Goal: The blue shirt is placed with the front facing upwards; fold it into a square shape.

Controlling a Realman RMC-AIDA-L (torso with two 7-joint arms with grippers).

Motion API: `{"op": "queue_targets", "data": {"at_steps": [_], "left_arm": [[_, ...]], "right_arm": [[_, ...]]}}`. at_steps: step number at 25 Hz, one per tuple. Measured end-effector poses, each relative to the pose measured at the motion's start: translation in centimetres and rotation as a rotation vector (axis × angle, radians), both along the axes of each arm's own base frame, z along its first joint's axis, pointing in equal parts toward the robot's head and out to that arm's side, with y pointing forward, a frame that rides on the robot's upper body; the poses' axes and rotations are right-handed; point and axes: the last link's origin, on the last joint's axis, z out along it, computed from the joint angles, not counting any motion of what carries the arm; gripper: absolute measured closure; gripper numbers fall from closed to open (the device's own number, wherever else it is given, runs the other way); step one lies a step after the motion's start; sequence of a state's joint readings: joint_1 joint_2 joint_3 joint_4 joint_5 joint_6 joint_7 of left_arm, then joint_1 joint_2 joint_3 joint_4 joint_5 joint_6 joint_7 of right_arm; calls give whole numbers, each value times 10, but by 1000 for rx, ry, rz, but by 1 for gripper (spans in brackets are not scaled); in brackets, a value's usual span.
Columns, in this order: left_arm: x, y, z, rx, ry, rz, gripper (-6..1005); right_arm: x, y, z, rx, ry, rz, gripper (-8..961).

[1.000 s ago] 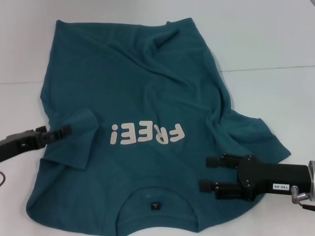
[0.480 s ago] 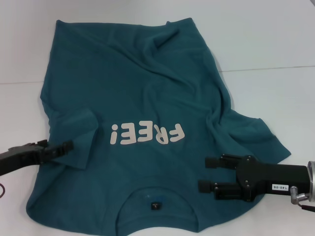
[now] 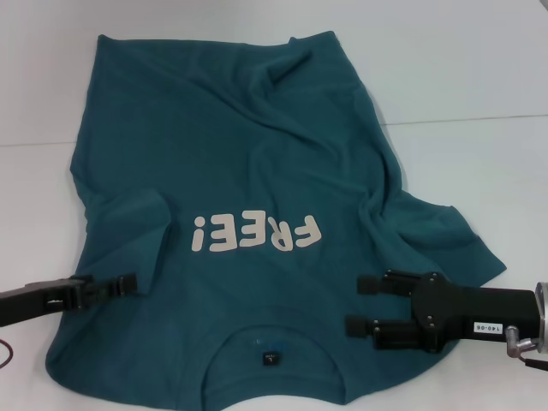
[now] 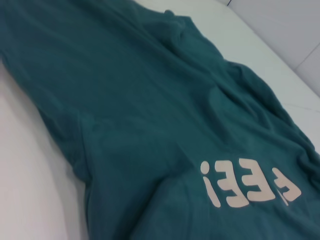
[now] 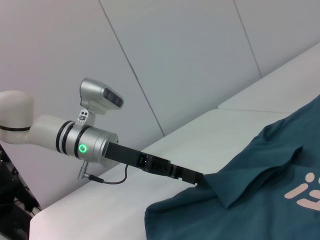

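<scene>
1. The blue shirt [image 3: 257, 171] lies spread on the white bench [image 3: 479, 77], front side up, with the white letters "FREE!" [image 3: 255, 233] reading upside down from the head view.
2. Its collar, with a small label [image 3: 271, 357] inside, is at the shirt's near edge, closest to the robot; the hem is at the far edge.
3. The cloth is wrinkled, with long creases running from the far hem toward the sleeve on the robot's right.
4. The sleeve on the robot's left [image 3: 128, 235] is folded inward over the body of the shirt, just beside the "!" of the lettering.
5. The left tool [image 3: 128, 284] reaches in low from the shirt's left edge, its tip at the lower corner of that folded sleeve; in the right wrist view it [image 5: 197, 178] meets the raised cloth edge, but whether it grips the fabric cannot be told.
6. The right tool [image 3: 360, 304] hovers over the shirt's shoulder area to the right of the collar, its two fingers spread apart and holding nothing.
</scene>
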State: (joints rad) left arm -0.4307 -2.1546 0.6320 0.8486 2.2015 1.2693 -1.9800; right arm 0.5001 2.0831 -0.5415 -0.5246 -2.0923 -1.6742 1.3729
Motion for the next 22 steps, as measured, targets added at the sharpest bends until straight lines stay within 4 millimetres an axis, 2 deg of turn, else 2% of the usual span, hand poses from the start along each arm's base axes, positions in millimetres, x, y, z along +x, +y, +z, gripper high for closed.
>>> {"op": "queue_targets", "data": {"at_steps": [15, 22], "left_arm": [[-2, 14, 10, 66, 59, 17, 44], [-6, 19, 4, 83, 112, 19, 47]], "right_arm": [[1, -1, -1, -2, -1, -3, 68], [1, -1, -1, -1, 1, -5, 69]]}}
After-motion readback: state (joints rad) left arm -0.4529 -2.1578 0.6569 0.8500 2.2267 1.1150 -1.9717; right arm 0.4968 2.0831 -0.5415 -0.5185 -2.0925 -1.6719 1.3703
